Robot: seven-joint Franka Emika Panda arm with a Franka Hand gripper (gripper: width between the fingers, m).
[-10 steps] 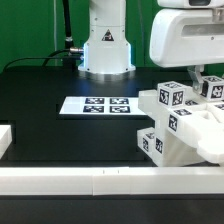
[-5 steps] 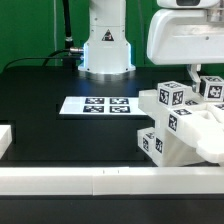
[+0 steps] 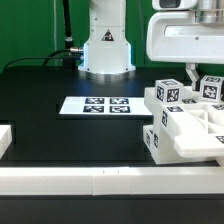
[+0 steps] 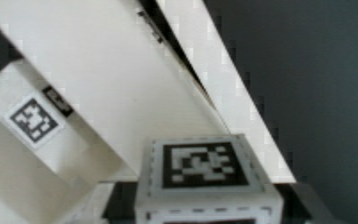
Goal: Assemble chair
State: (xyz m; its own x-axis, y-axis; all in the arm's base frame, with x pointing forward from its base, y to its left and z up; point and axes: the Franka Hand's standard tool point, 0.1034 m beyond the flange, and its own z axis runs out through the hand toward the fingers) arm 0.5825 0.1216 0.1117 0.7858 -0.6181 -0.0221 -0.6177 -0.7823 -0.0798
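White chair (image 3: 185, 128) cut off at frame edge, tool (image 3: 192, 75) seemingly closed on it, fingertips hidden

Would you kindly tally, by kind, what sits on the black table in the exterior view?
Partly assembled white chair: 1
Marker board: 1
White border rails along the near edge: 1 run
Small white block at the exterior view's left edge: 1
Total: 4

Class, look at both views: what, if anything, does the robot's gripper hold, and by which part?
The gripper is shut on the chair, at a tagged upright block at its top. The exact contact of the fingers is hidden.
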